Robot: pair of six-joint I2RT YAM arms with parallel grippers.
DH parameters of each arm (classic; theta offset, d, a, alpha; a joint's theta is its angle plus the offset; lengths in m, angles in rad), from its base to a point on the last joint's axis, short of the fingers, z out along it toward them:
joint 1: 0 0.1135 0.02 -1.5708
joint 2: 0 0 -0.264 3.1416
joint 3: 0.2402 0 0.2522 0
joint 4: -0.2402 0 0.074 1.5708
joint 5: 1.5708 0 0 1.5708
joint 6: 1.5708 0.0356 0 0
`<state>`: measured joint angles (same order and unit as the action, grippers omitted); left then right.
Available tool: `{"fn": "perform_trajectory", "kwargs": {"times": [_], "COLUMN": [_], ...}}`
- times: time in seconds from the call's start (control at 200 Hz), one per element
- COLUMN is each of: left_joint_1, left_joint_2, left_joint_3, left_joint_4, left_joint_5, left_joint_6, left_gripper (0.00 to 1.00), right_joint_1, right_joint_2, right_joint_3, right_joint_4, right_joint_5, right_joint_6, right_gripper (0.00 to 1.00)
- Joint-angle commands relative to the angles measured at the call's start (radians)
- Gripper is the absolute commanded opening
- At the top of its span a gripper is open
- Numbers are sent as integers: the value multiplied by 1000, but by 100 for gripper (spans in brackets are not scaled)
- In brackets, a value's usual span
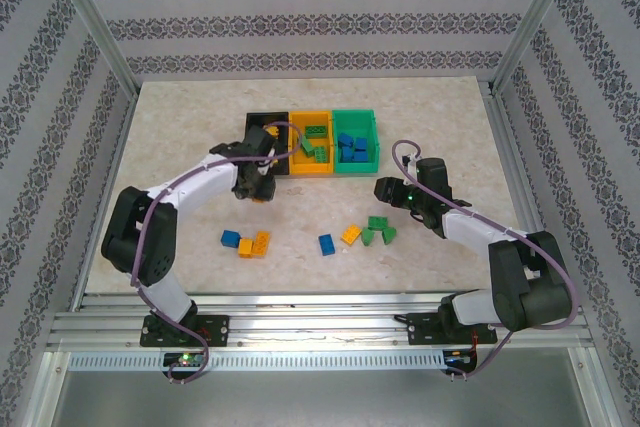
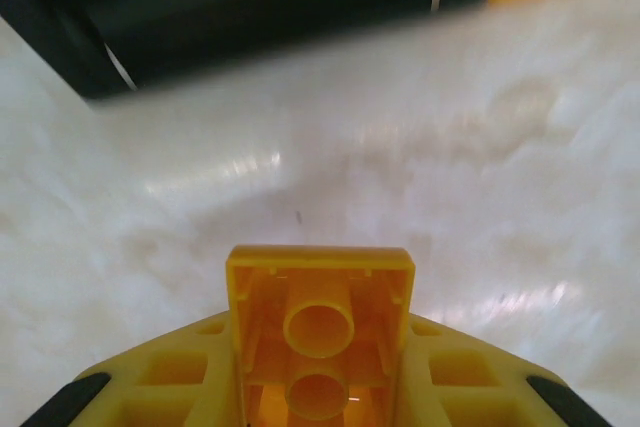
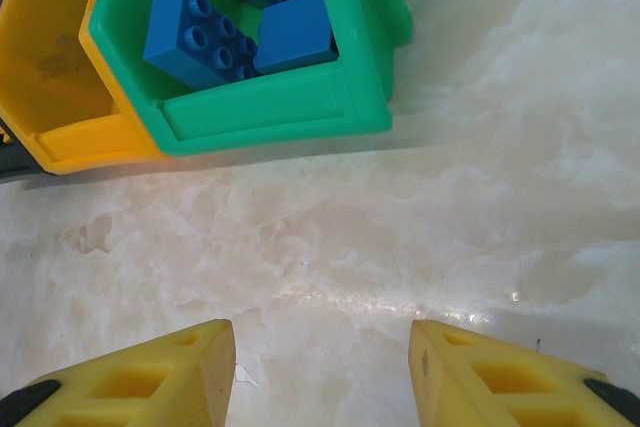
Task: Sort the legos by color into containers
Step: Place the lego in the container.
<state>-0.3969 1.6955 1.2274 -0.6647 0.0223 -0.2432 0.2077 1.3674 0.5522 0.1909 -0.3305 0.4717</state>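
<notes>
The left jaws pinched a yellow brick (image 2: 320, 327) just short of the black bin (image 2: 250, 7); the right jaws stood spread over the worktop (image 3: 450, 227) beside the green bin (image 3: 270, 117)

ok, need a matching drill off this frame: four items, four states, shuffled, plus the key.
Items
1. green bin
2. orange bin
3. left gripper
4. right gripper

States
A. shut on a yellow lego
B. has green legos in it
C. open, empty
D. has blue legos in it

Pairs: 1-D, 2-B, 3-A, 4-C
</notes>
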Motion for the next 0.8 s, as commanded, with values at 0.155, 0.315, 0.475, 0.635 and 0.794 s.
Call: {"fn": "perform_trajectory", "kwargs": {"times": [0.155, 0.315, 0.475, 0.635, 0.794], "left_joint_1": [96, 117, 115, 113, 102], "left_joint_2": [124, 272, 314, 208, 64], "left_joint_3": [204, 407, 483, 345, 178], "left_joint_4": [85, 28, -27, -8, -68], "left_joint_5": [-19, -8, 50, 108, 126], "left_joint_6": [54, 95, 105, 95, 93], "left_gripper": [30, 51, 70, 71, 70], "right_joint_1": [10, 9, 8, 6, 8], "right_joint_2": [-4, -11, -22, -13, 5], "right_joint_3": [18, 15, 13, 15, 24], "right_joint_4": [-7, -7, -13, -12, -7], "right_joint_5": [14, 20, 29, 24, 10], "right_joint_6": [-19, -20, -25, -25, -18], "right_gripper": [50, 50, 50, 50, 50]}}
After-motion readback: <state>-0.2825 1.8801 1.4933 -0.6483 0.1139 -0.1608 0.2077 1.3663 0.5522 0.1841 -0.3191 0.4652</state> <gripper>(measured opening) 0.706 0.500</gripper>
